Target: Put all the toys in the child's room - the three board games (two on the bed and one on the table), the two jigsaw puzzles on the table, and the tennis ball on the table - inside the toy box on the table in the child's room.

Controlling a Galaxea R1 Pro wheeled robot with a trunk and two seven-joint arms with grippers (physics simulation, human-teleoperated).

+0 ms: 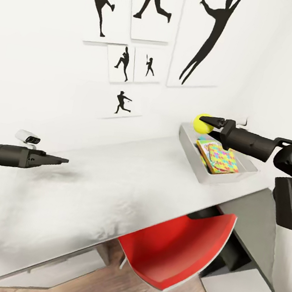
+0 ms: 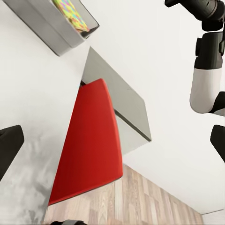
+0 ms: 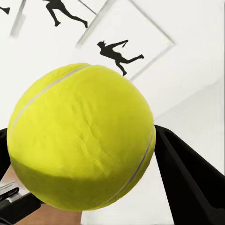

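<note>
My right gripper point(image 1: 206, 122) is shut on the yellow-green tennis ball point(image 1: 200, 123), which hangs just above the far left corner of the grey toy box point(image 1: 250, 173). The right wrist view has the ball point(image 3: 84, 136) up close, with a black finger point(image 3: 192, 183) on its side. Inside the toy box lie two multicoloured jigsaw puzzles, one point(image 1: 223, 159) overlapping the other point(image 1: 204, 144). The toy box stands at the far right of the pale grey table point(image 1: 109, 192). My left gripper point(image 1: 63, 161) hovers open over the table's left part, its fingers point(image 2: 8, 147) wide apart. The bed is out of view.
A red chair point(image 1: 176, 251) is tucked under the table's near edge, beside the lower dark grey end section point(image 1: 257, 221). A small white camera point(image 1: 27, 136) sits on my left gripper. Silhouette posters point(image 1: 145, 65) hang on the wall behind. Wooden floor point(image 2: 140, 197) lies below.
</note>
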